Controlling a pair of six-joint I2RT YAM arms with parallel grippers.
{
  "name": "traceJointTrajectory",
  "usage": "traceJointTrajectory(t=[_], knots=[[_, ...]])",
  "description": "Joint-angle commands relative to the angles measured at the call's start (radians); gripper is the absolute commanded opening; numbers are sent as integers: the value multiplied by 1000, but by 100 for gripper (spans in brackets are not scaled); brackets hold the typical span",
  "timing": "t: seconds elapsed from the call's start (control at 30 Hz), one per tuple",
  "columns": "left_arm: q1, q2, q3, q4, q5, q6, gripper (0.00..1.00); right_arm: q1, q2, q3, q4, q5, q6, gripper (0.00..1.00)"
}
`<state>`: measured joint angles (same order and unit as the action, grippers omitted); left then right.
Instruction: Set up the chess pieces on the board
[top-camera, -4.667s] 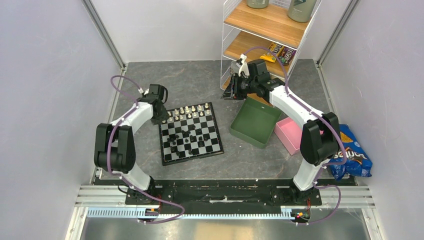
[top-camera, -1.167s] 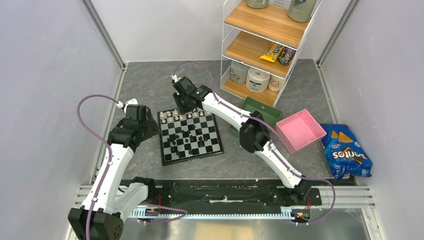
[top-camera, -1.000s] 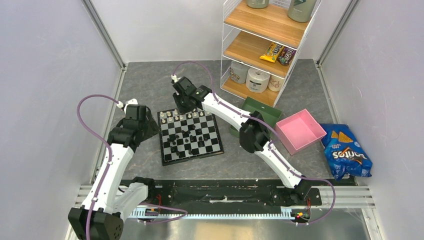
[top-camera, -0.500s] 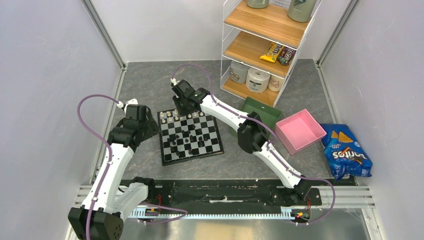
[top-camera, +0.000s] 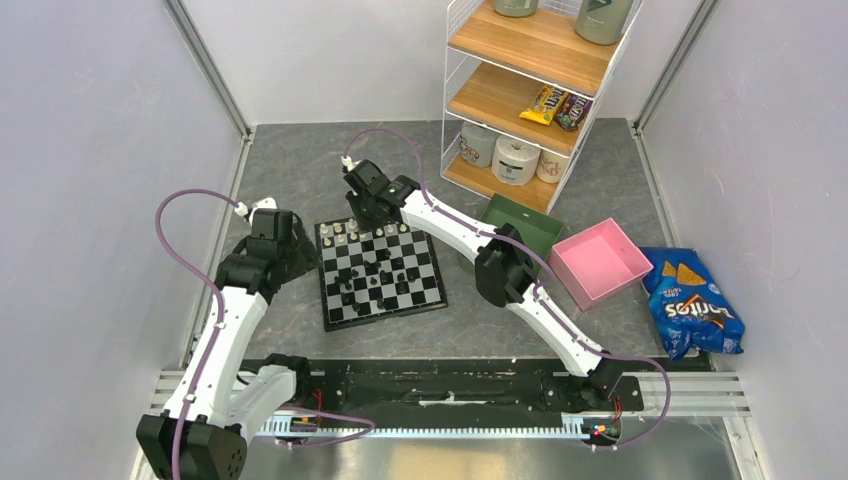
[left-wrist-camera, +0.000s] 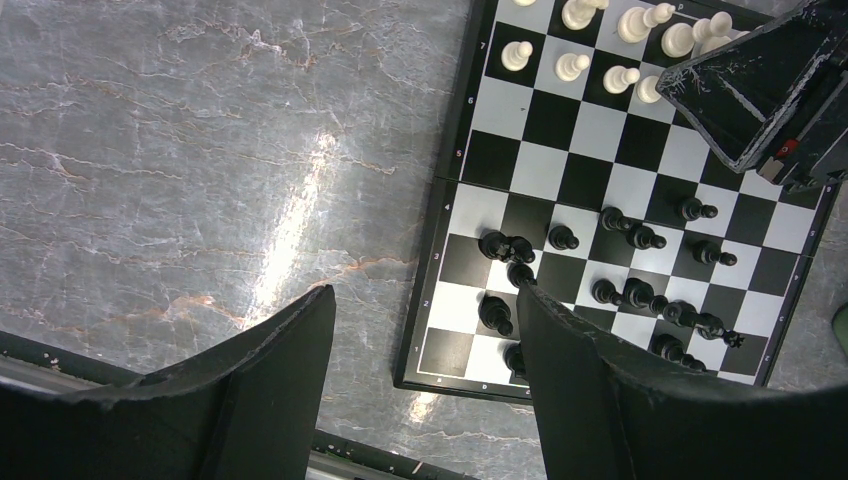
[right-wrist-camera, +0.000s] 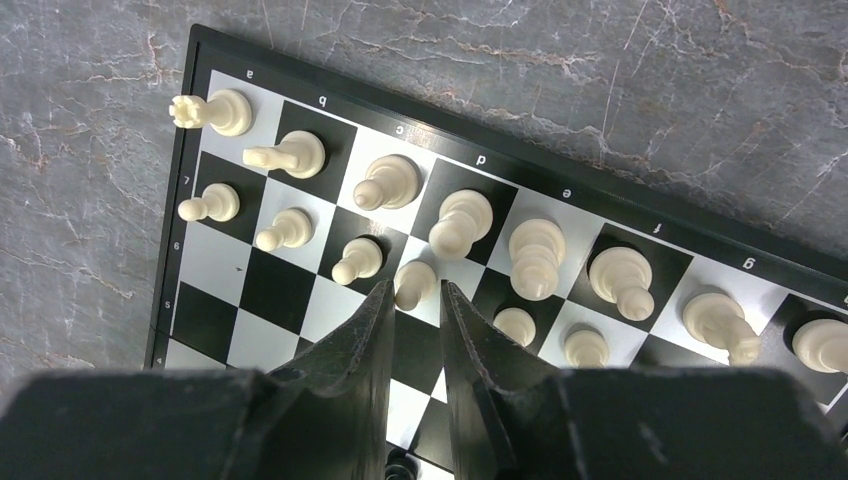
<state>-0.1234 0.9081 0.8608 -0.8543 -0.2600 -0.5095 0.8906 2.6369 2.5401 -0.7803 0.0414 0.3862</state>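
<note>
Mid-placement: our right gripper (right-wrist-camera: 416, 290) pinches a white pawn (right-wrist-camera: 412, 278) in its row on the board (right-wrist-camera: 270, 292), left gripper (left-wrist-camera: 425, 300) hangs open and empty off the board's edge; next we'd centre it on its square, release cleanly.

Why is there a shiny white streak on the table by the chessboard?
Left wrist view: light bounces off the glossy table beside the board; the left gripper's fingers look dark and blurry up close. Right wrist view: the white pieces look sharp.
</note>
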Motion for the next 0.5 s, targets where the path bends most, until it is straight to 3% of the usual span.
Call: traceJointTrajectory(t=[0.0, 0.47], knots=[[7, 1, 8, 29, 3, 20, 74, 6, -31, 26, 6, 23, -25, 31], [7, 6, 7, 29, 7, 19, 74, 7, -38, 22, 6, 16, -31, 31]])
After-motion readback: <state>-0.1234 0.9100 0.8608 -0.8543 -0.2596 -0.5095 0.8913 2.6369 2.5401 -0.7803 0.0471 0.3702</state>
